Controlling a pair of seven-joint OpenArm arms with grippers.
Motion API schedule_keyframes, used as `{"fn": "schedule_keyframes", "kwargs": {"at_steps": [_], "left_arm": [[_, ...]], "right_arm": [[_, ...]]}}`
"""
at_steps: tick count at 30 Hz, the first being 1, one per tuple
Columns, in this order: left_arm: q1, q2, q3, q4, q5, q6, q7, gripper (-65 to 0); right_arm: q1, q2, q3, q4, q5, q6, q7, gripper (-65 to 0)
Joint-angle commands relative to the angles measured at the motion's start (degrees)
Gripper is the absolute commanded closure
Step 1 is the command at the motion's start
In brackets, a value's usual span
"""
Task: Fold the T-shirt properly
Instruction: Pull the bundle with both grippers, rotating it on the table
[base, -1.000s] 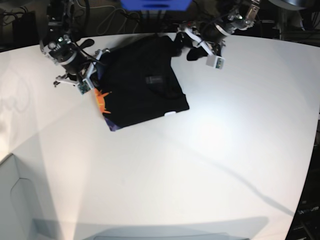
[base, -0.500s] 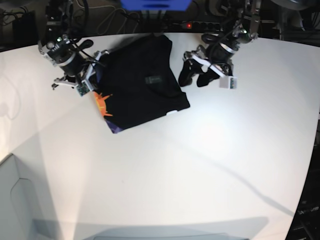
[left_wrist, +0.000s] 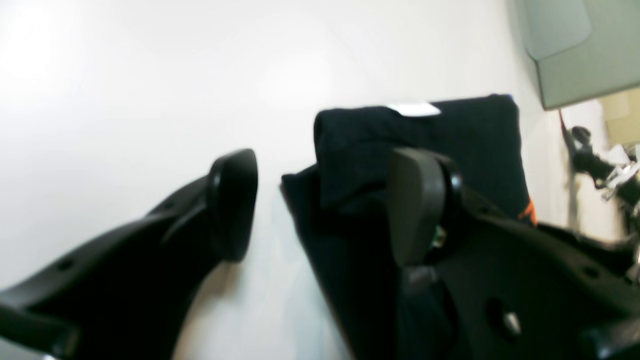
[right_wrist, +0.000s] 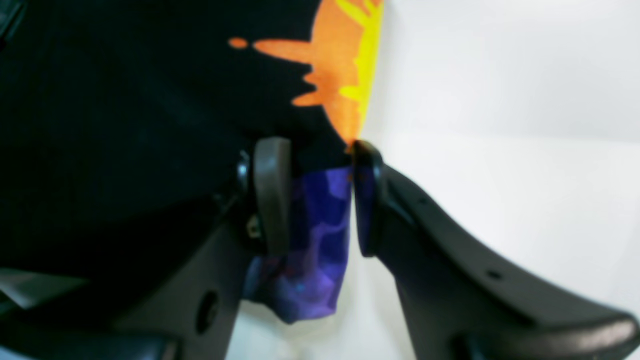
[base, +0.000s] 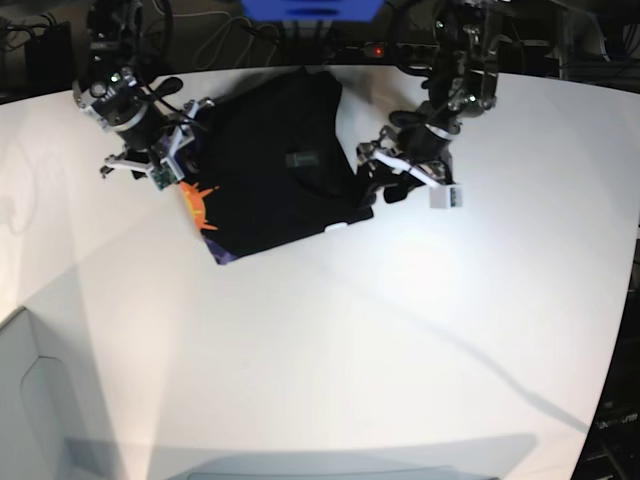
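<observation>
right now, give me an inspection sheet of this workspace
surface: white table, bare apart from the shirt.
job's things: T-shirt folded into a rough black rectangle; orange and purple print shows at its edge; small white label.
clutter: nothing seen.
grippers: left gripper open, one finger over the shirt's edge, the other over bare table; right gripper straddles the purple printed edge, jaws partly apart, grip unclear.
cables: several behind the table's far edge.
surroundings: blue object at the back, dark equipment around it.
</observation>
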Motion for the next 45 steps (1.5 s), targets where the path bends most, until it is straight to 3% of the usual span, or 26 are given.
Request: {"fn": "schedule_keyframes", "kwargs": {"at_steps": [1, 10, 14, 19, 32, 36, 38, 40, 45], "left_arm": [[-0.58, 0.06, 0.07, 0.4, -0.68, -0.75, -1.0, -39.7], [-2.78, 1.99, 1.56, -1.35, -0.6, -0.75, -1.0, -38.3], [-2.78, 1.91, 3.14, -1.35, -0.6, -0.75, -1.0, -25.8], [-1.81, 1.47, 3.06, -0.83, -0.6, -0.75, -1.0, 0.0], [4.34, -0.2, 2.0, -2.41, -0.6, -0.75, -1.0, 0.0], [4.08, -0.2, 2.27, -4.34, -0.51, -0.75, -0.91, 0.0], [4.26, -0.2, 2.35, -5.22, -0.51, -0.75, -0.73, -3.6], [4.34, -0.2, 2.09, -5.22, -0.6, -0.75, 1.38, -11.5], [6.1, -1.52, 1.21, -0.56, -0.68, -0.75, 5.86, -43.8]], "right_arm": [[0.28, 0.25, 0.13, 0.97, 0.75, 0.8, 1.32, -21.3], [0.28, 0.16, -0.04, 0.88, 0.75, 0.8, 1.32, -21.3], [0.28, 0.16, -0.04, 0.88, 0.75, 0.8, 1.32, -21.3], [0.28, 0.16, -0.04, 0.88, 0.75, 0.8, 1.32, -21.3], [0.28, 0.07, -0.04, 0.79, 0.75, 0.8, 1.32, -21.7], [0.37, -1.42, 0.22, 0.79, 0.75, 0.8, 1.32, -21.7], [0.37, -1.51, 0.22, 0.79, 0.75, 0.8, 1.32, -21.8], [0.37, -1.95, 0.22, 0.88, 0.75, 0.8, 1.32, -21.8], [0.37, -2.22, 0.31, 1.32, 0.84, 0.8, 1.76, -21.8]]}}
